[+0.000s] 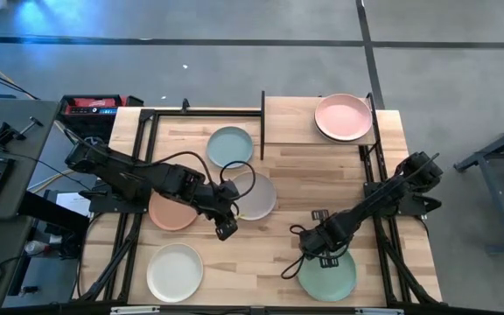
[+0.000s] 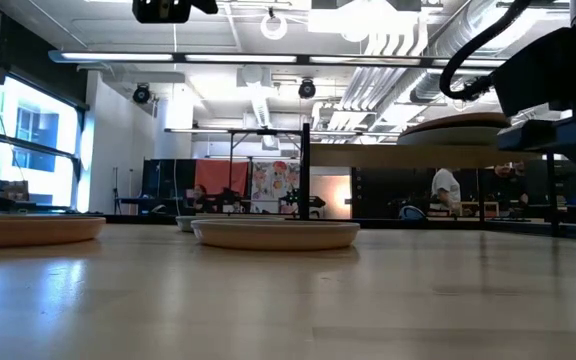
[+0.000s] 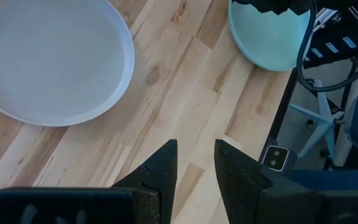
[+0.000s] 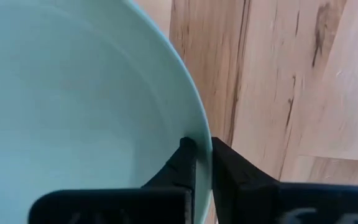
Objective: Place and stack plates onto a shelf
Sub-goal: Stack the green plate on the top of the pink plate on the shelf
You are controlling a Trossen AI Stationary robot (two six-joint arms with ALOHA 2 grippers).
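Plates status, near to far. Mint green plate [image 1: 328,273] sits at the near right edge of the table [image 1: 322,192]; my right end effector [image 1: 322,255] is on its far rim, fingers [image 4: 188,163] pinched shut over the rim, one inside and one outside. Cream plate [image 1: 175,272] lies flat at near left, nothing touching it.

Mid table: my left end effector [image 1: 227,229] hangs well above the bare wood between the plates, fingers [image 3: 160,174] parted with a narrow gap, holding nothing. Terracotta orange plate [image 1: 170,213] is left of it, partly under my left arm. Beige-grey plate [image 1: 256,198] is just right and far of that end effector, with a cable looping over it. Light blue plate [image 1: 230,146] is farther back, just beyond the beige-grey one; from above I cannot tell whether their rims touch.

Shelf [image 1: 291,121] stands at the far right of the table. Pink plate [image 1: 343,117] lies flat on its right half; the left half is bare board.
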